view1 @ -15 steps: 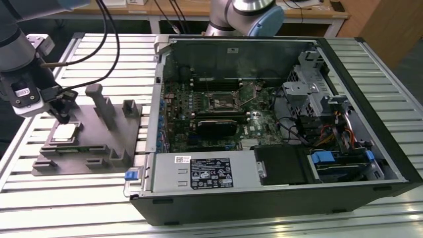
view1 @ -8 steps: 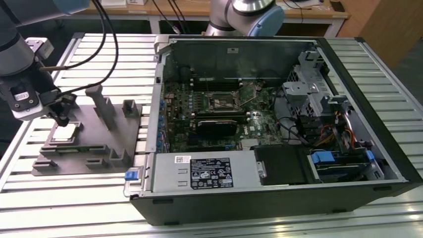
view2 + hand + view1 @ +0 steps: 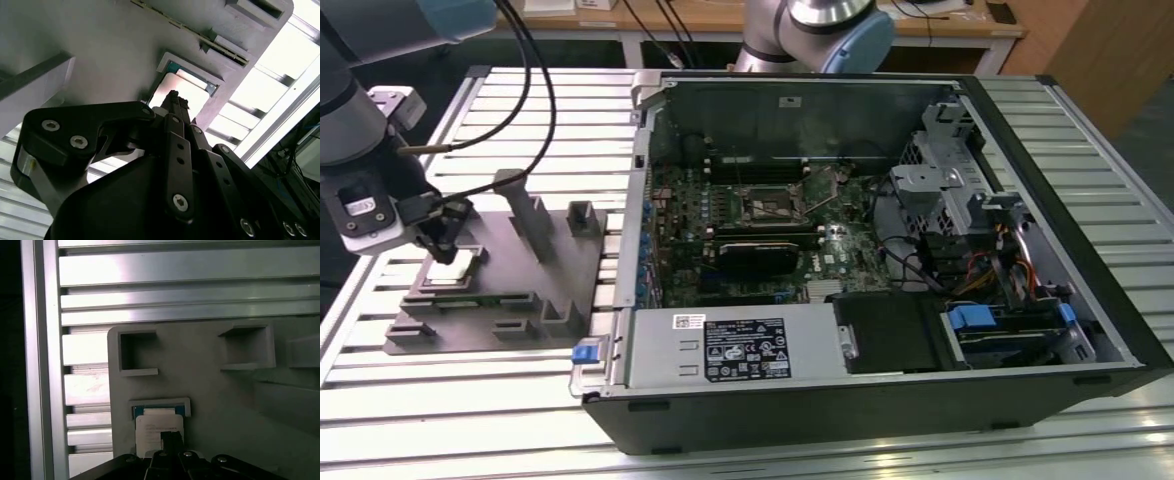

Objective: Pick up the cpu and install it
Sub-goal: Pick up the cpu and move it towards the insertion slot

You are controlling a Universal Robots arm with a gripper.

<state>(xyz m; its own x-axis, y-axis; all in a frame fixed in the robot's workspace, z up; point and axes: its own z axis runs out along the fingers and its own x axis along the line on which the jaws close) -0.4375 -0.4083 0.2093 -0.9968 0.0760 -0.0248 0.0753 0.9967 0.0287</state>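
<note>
Ext. view high, wide, wrist views close on fixture (image 3: 225, 400) (image 3: 100, 40)

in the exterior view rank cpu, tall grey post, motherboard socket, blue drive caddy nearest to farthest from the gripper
1. cpu, in the grey fixture just below the gripper.
2. tall grey post, on the same fixture.
3. motherboard socket, inside the case.
4. blue drive caddy, toward the exterior view's right.

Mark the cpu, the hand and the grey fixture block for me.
cpu (image 3: 152, 429), first wrist view, on its silvery top.
hand (image 3: 171, 436), first wrist view, at its tip over the cpu.
grey fixture block (image 3: 215, 410), first wrist view, on its bare flat face.
</note>
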